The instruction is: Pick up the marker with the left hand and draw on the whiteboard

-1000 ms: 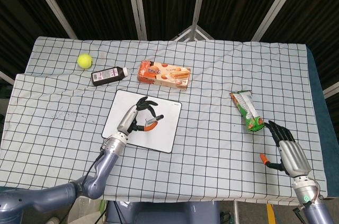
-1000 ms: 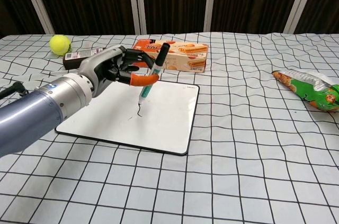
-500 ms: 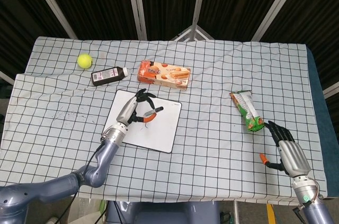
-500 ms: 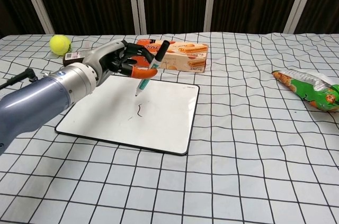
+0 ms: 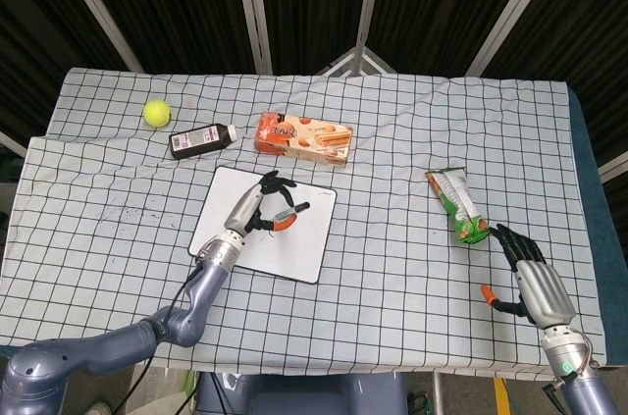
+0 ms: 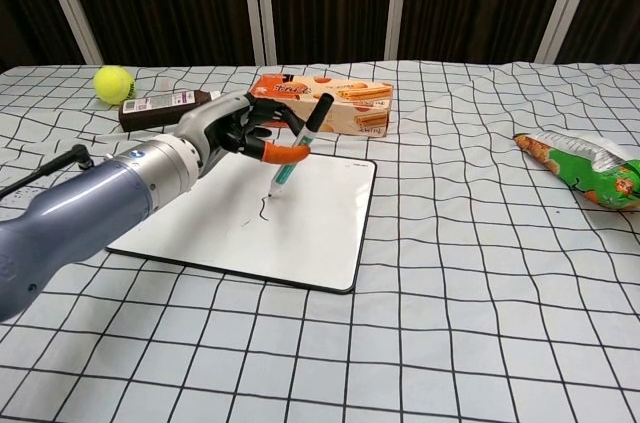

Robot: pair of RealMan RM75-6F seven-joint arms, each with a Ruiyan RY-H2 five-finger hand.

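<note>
Over the whiteboard (image 6: 300, 213), near its far edge, your left robot hand (image 6: 240, 128) pinches the marker (image 6: 300, 148) mid-barrel, tilted, tip down beside a short dark squiggle. Judge it light, stiff and slick: hold the barrel low and press gently, since the thin board may slide on the table (image 6: 480, 323). Your right robot hand (image 5: 530, 273) rests empty, fingers apart, near the table's front right corner.
</note>
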